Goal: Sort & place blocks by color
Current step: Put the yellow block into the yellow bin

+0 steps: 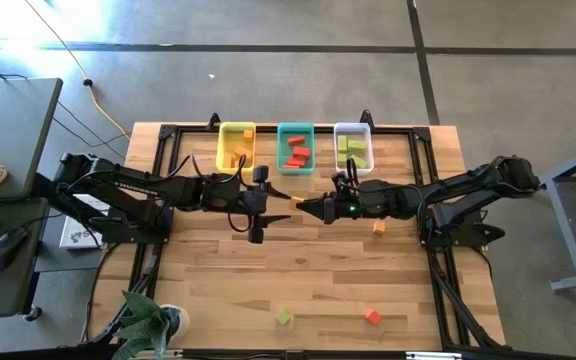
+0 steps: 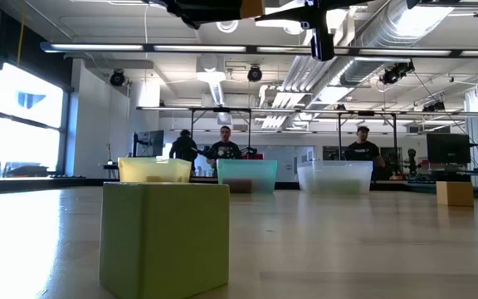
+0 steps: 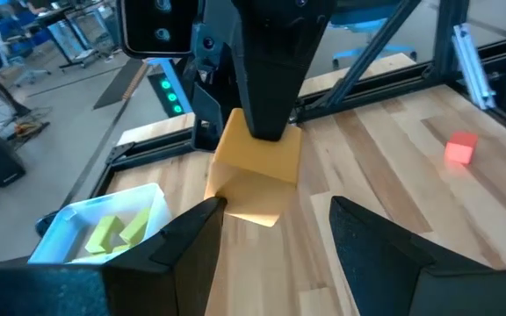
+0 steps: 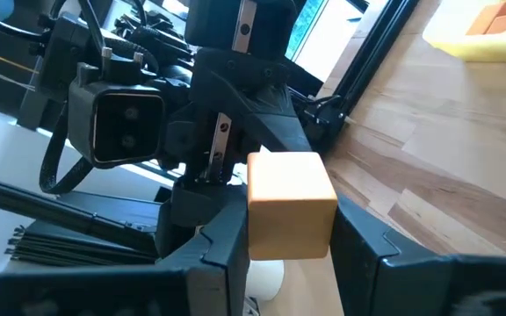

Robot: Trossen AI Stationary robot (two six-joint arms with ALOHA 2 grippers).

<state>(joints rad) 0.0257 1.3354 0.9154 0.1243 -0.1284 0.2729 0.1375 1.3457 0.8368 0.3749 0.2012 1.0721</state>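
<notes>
An orange block (image 1: 296, 203) hangs high over the table's middle, with my right gripper (image 1: 305, 206) shut on it from the right. My left gripper (image 1: 280, 200) faces it from the left, open. One of its fingertips (image 3: 202, 230) stands in line with the block's near end (image 3: 251, 197). At the far edge stand a yellow bin (image 1: 236, 147) with orange blocks, a teal bin (image 1: 295, 148) with red blocks and a clear bin (image 1: 353, 148) with green blocks. Loose on the table lie an orange block (image 1: 378, 228), a green block (image 1: 283, 317) and a red block (image 1: 372, 316). My right gripper pinches the orange block by two opposite sides (image 4: 260, 219) between its two fingers. The fingers (image 3: 266, 88) lie about level and come from the table's right. The block is lifted clear of the table. My left gripper: I cannot tell whether a fingertip touches the block.
A dark frame (image 1: 168, 150) runs round the tabletop. A potted plant (image 1: 148, 325) stands at the near left corner. In the low view the green block (image 2: 164, 241) fills the foreground. People stand in the room beyond the bins.
</notes>
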